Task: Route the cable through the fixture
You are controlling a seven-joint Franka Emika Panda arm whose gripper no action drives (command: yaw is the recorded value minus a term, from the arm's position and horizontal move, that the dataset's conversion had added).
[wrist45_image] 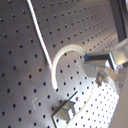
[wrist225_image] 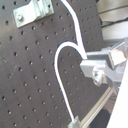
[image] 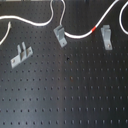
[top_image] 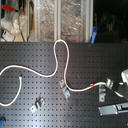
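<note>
Fingers: the fingers (wrist225_image: 102,62) show as grey metal blocks in both wrist views; the white cable is clamped in them.
Gripper: the gripper (top_image: 116,97) sits low at the second exterior view's right, just beside the fixture, and is not in the first exterior view at all.
Fixture: there's the fixture (image: 106,37), upright, forked top, slim stem; in the second exterior view it stands at (top_image: 103,91).
Cable: the cable (image: 80,35) dips between the slanted clip and the fixture, its red band (image: 95,30) just up-left of the fixture's fork, then rises past the fork's top.
Slanted clip: the slanted clip (image: 60,36) stands well to the fixture's left in the first exterior view, the cable running by its head.
Bracket: the low bracket (image: 21,54) lies further left, clear of the cable.
Progress: by my reading the cable runs beside the fork, not seated between the prongs, so routing is left to do.
Arm pose: low over the tabletop (image: 75,90), reaching in from beyond the fixture.
</note>
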